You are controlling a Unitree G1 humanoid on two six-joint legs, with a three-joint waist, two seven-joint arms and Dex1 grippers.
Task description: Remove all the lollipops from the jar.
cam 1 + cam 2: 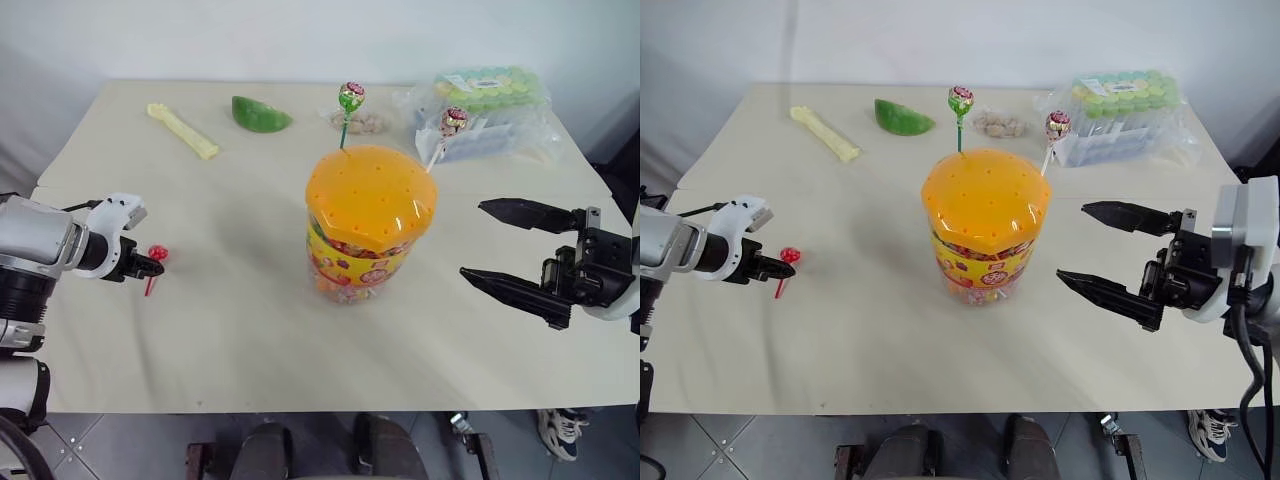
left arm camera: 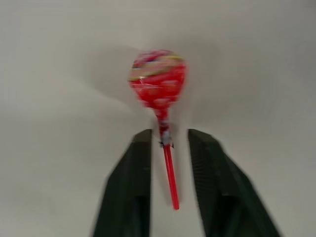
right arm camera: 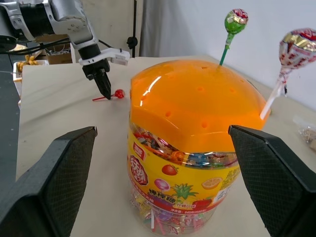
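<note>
Black fingers of the right gripper (image 1: 497, 243) are standing wide apart at the near right of the table (image 1: 250, 330), clamped on nothing and pointing level toward the jar (image 1: 369, 225), which is sitting upright just ahead of their tips. Two lollipops are standing in the holes of its orange lid (image 1: 371, 195), on the side away from this gripper's approach: the green lollipop (image 1: 351, 97) on its green stick, nearly vertical, at the far edge, and the red-gold lollipop (image 1: 453, 122) on its white stick, leaning outward at the far right edge. Both sticks are running roughly up and down, so a level gripper would be meeting them crosswise, and the right gripper is much the nearer of the two arms to them.

Across the table, the left gripper (image 1: 152, 265) is pointing down at the cloth, its fingers (image 2: 133, 168) partly parted with the red lollipop (image 1: 157, 254) between them; the stick is lying in the gap without either pad visibly pressing it, so it is looking released on the table just past the fingertips, well apart from the jar.

By my reading, one of three is out, and the red-gold one suits the right gripper next.
</note>
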